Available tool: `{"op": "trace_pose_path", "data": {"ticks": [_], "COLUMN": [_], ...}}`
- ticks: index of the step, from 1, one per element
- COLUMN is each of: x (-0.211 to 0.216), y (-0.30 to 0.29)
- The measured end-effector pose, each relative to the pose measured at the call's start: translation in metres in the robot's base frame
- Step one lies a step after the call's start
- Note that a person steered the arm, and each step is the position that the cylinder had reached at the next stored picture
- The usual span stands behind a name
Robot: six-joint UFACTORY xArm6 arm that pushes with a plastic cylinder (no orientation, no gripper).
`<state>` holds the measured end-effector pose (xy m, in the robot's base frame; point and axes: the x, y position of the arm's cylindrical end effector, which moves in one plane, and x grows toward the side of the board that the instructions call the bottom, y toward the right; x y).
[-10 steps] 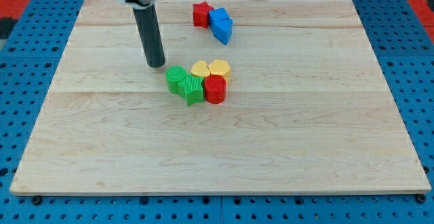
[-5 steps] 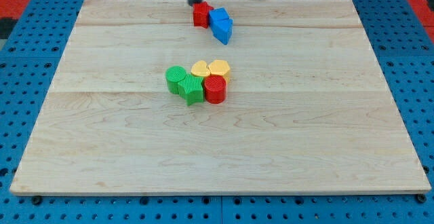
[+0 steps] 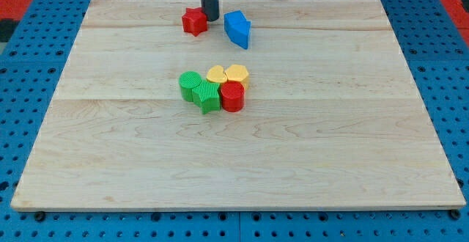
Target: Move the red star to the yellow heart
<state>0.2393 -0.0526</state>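
Observation:
The red star [image 3: 194,22] lies near the board's top edge, left of centre. My tip [image 3: 211,17] stands just to its right, touching or nearly touching it, between the star and the blue blocks [image 3: 238,28]. The yellow heart [image 3: 217,74] sits in the middle cluster, next to a second yellow block [image 3: 237,73], well below the star.
The cluster also holds a red cylinder [image 3: 232,96] and two green blocks [image 3: 192,85] [image 3: 209,96] pressed against the yellow ones. The wooden board [image 3: 330,161] lies on a blue pegboard surface.
The rod came from the left of the cluster to the board's top, then in between the star and the blue blocks. The red star slid left, away from the blue blocks.

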Motion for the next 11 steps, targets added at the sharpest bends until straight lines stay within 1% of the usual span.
{"op": "trace_pose_path", "data": {"ticks": [1,2,4,5,6,7,8,10,11], "x": [-0.015,0.001,0.069,0.081,0.072,0.061,0.061,0.089,0.089], "y": [-0.043,-0.062,-0.051,-0.049,-0.048,-0.035,-0.004,-0.003,-0.016]}}
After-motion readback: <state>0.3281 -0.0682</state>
